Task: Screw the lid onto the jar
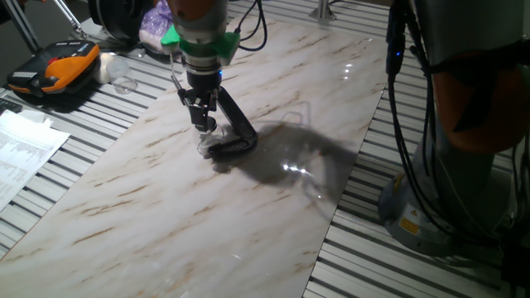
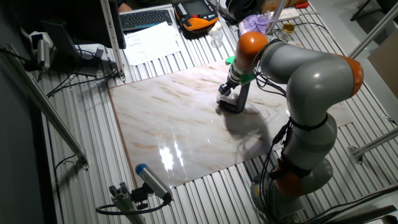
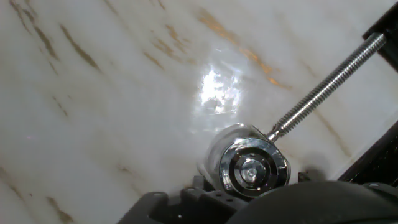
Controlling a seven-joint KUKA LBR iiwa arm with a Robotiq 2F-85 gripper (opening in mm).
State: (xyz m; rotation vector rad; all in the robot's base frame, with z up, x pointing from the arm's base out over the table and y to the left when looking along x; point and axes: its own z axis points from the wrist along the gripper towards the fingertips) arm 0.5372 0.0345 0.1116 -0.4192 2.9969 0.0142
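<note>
White marble-patterned board (image 1: 166,190) with tan veins covers the middle of a ribbed metal table (image 2: 205,193), its glossy face throwing back glare from lamps overhead. Papers (image 1: 21,153) and an orange-and-black case (image 1: 54,70) lie beyond its edge, with a keyboard (image 2: 146,18) farther off. Near the board's centre a black C-clamp (image 1: 236,132) grips the jar (image 1: 207,147), its threaded screw (image 3: 326,84) pressing at the glass. The lid (image 3: 252,169) sits on the jar's mouth, shiny and ringed. The gripper (image 1: 203,122) hangs directly above it; its fingers are open and do not pinch the lid.
</note>
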